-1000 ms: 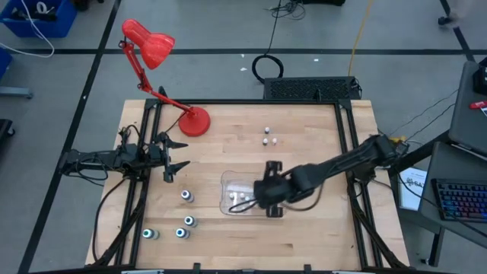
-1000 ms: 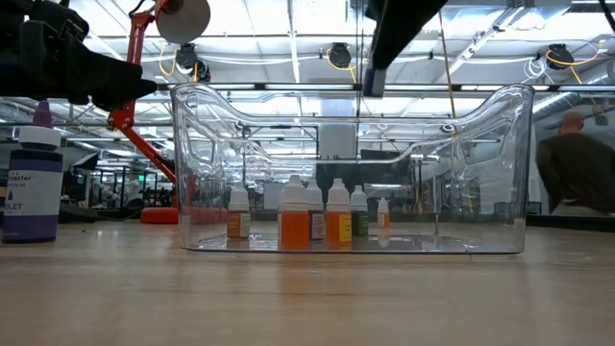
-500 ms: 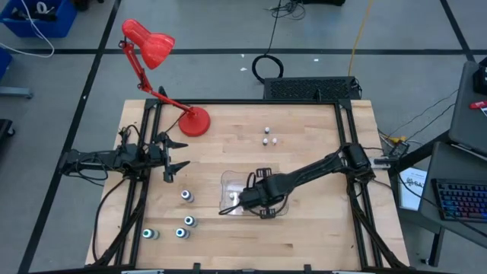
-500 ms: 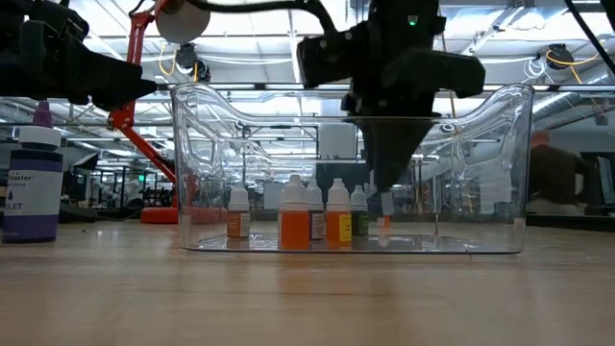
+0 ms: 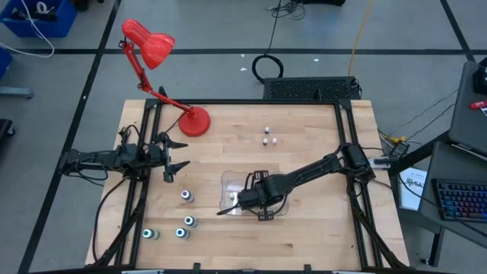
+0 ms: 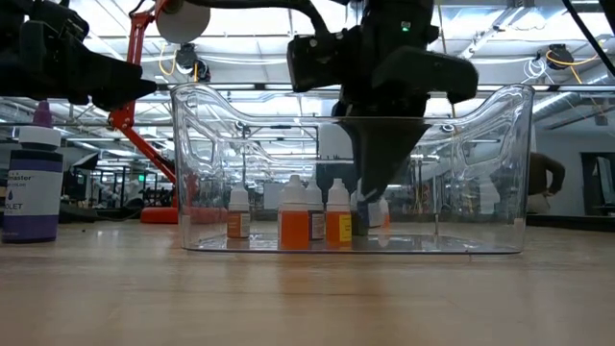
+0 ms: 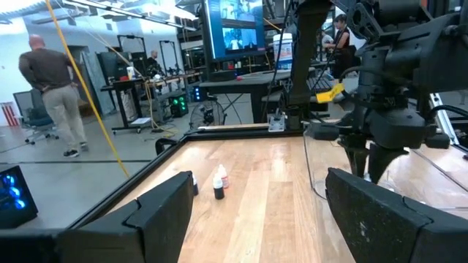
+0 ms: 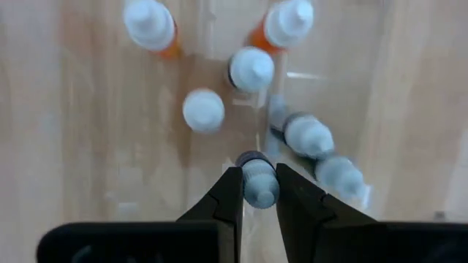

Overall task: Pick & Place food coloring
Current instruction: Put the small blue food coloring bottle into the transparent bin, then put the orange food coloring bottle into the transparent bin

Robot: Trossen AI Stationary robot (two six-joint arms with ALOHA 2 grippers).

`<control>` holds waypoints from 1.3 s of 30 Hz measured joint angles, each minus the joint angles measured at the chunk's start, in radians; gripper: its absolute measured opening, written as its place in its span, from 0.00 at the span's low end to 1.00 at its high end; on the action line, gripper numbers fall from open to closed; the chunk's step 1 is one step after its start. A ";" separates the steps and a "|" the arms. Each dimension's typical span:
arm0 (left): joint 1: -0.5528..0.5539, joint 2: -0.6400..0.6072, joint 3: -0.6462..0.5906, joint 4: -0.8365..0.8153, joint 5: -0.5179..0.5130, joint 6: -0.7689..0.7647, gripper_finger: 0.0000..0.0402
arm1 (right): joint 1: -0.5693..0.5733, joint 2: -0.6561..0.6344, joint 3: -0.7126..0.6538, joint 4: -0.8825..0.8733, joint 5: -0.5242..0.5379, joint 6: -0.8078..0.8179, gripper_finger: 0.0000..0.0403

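Note:
A clear plastic tray near the table's middle holds several tiny food coloring bottles standing on its floor. My right gripper reaches down into the tray and is shut on one small whitish-capped bottle. Three tiny bottles stand farther back. Several larger teal-topped bottles stand on the table's near left. My left gripper waits open at the left edge, pointing level. My right gripper pinches the small bottle at its cap and neck between its two fingers. The fingers come steeply from above, pointing down into the tray. The bottle stands about upright among the others; I cannot tell whether its base touches the tray floor.
A red desk lamp has its base on the far left of the table. A dark purple bottle stands near the low camera, left of the tray. Bare wood lies on the near right. People move in the room beyond.
My right gripper has come down into the tray, shifting toward the table's left edge and tipping more steeply downward. Over the last half second it has barely moved. The bottles standing in the tray have kept their places.

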 joint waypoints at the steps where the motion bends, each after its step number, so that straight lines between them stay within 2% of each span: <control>1: 0.000 0.000 0.000 0.000 0.000 0.000 0.76 | 0.000 0.000 -0.008 0.017 0.000 -0.003 0.11; 8: 0.000 0.000 0.000 0.000 0.000 0.000 0.76 | -0.005 -0.004 -0.059 0.070 -0.050 -0.003 0.11; 14: 0.000 0.000 0.000 0.000 0.000 0.000 0.76 | -0.005 -0.006 -0.066 0.079 -0.050 0.013 0.12; 21: 0.000 0.000 0.000 0.000 0.000 0.000 0.76 | -0.005 -0.025 -0.070 0.065 -0.053 0.077 0.38; 25: 0.000 0.000 0.000 0.000 0.000 0.000 0.76 | -0.004 -0.051 -0.070 0.058 -0.054 0.107 0.45; 35: 0.000 0.000 0.000 0.000 0.000 0.000 0.76 | -0.021 -0.221 -0.069 0.043 -0.044 0.078 0.44; 39: 0.000 0.000 0.000 0.000 0.000 0.000 0.76 | -0.059 -0.309 -0.068 0.036 0.092 0.002 0.43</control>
